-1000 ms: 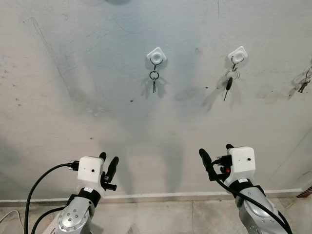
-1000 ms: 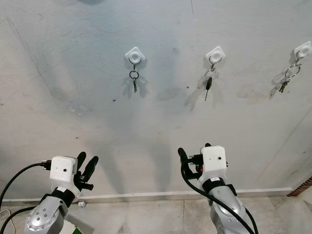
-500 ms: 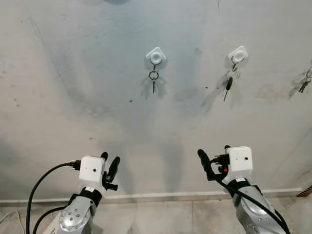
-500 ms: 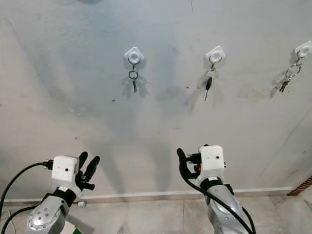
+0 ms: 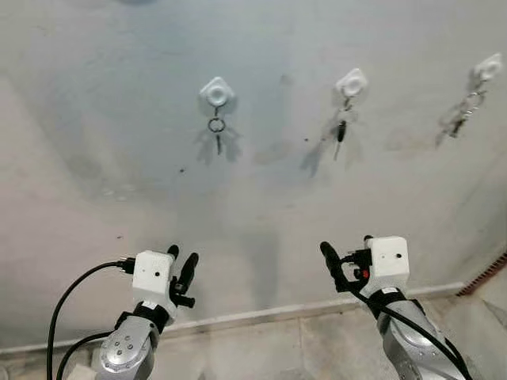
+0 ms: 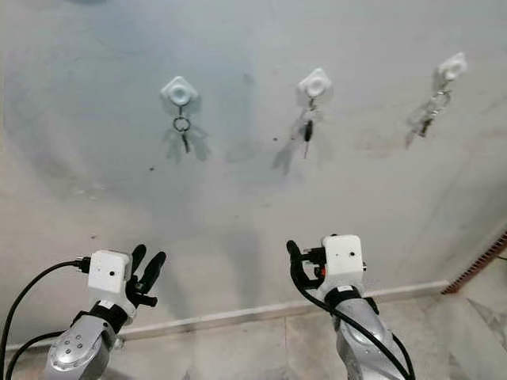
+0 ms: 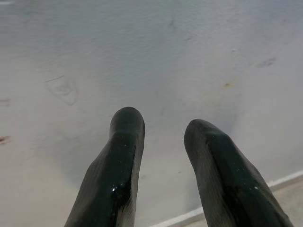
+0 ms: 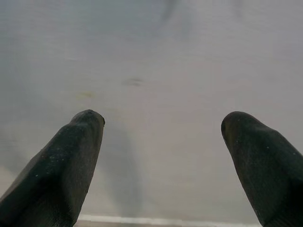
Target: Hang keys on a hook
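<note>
Three white hooks are fixed on the grey wall ahead, each with keys hanging from it. The left hook [image 5: 216, 91] holds a small key on a ring [image 5: 216, 131]. From the middle hook [image 5: 351, 81] hangs a black-headed key [image 5: 341, 128], and the right hook [image 5: 487, 67] carries a bunch of keys [image 5: 457, 120]. Both grippers are raised low in front of the wall, far below the hooks. My left gripper [image 5: 182, 258] is open by a narrow gap, holding nothing [image 7: 163, 127]. My right gripper [image 5: 346, 247] is wide open and holds nothing [image 8: 161, 123].
A white skirting board [image 5: 261, 317] runs along the foot of the wall above a tiled floor [image 5: 317, 352]. A reddish strip [image 5: 485, 275] shows at the far right edge. Black cables [image 5: 71, 297] loop from my left wrist.
The whole picture has shifted left, so the camera has turned to the right; the third hook now shows more fully. Both grippers stay low and open, about as before.
</note>
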